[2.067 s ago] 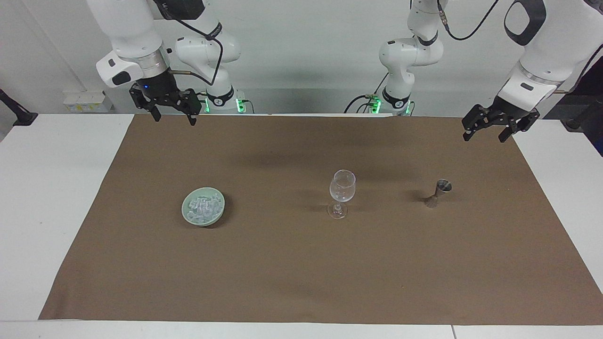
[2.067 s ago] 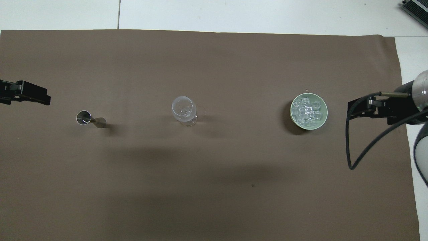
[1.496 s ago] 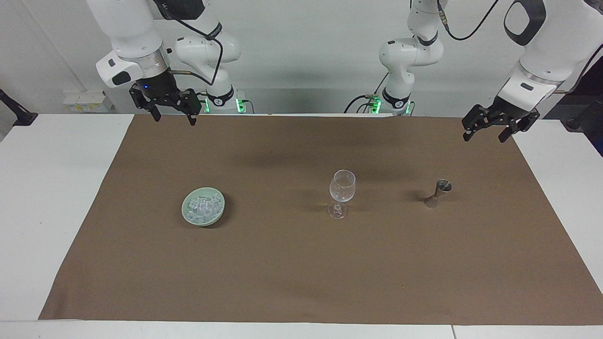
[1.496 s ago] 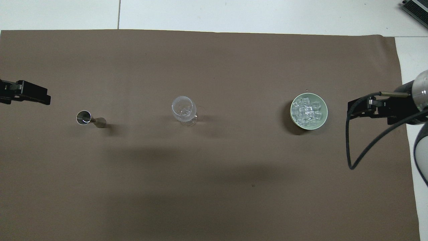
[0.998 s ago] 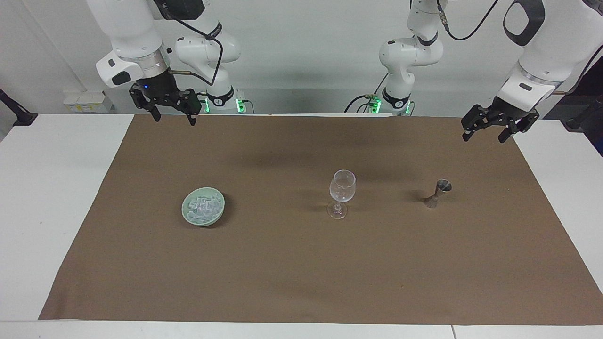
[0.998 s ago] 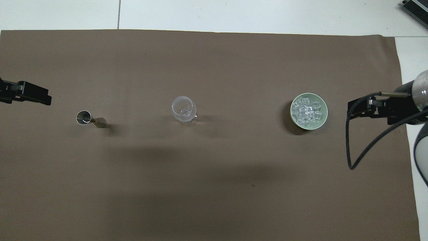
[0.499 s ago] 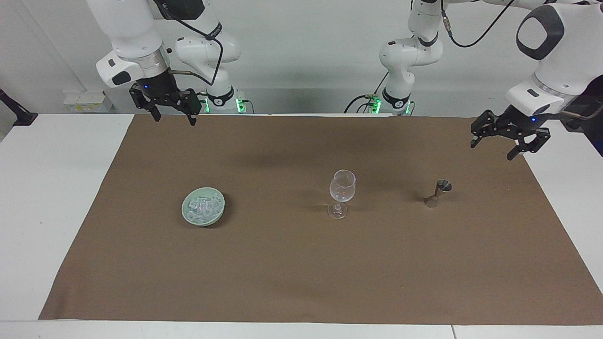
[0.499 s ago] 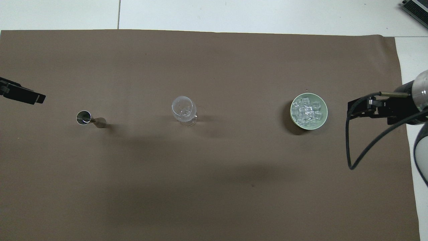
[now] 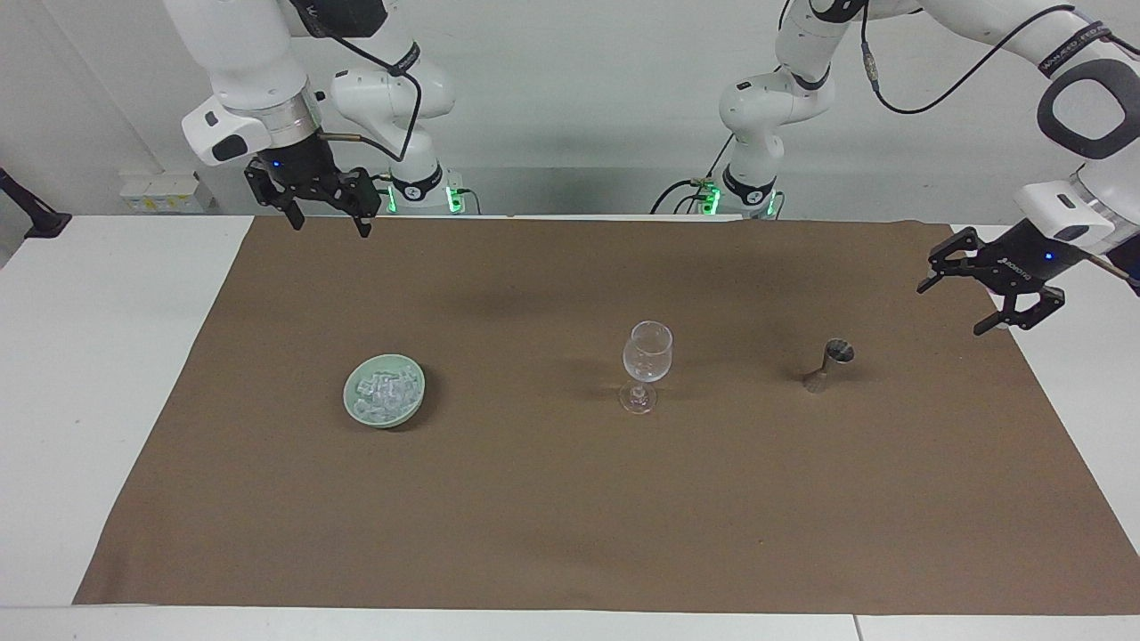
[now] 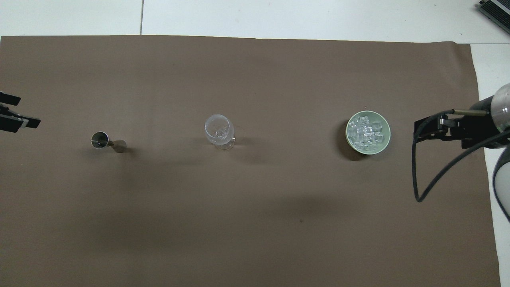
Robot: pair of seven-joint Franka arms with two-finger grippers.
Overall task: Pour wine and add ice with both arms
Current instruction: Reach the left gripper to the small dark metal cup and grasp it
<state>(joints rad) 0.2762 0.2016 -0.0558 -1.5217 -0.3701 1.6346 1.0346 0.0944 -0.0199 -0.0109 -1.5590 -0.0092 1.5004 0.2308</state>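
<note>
Below the left gripper (image 9: 990,298), toward the table's middle from it, stands the small metal measuring cup (image 9: 830,363) on the brown mat (image 9: 570,534); that gripper hangs with its fingers spread and empty, over the mat's edge at the left arm's end; past the cup, farther along from it, is the stemmed glass (image 9: 646,365). The right gripper (image 9: 326,216) waits, jaws apart and empty, above the mat's edge by its own base; the ice (image 9: 384,393) lies heaped in a pale green bowl (image 9: 360,414) well below and forward of it. Ice cubes would likely be light, hard and slippery, so pinch one squarely across flat faces; the glass looks fragile. White lettering marks the left gripper's body, too small to read.
</note>
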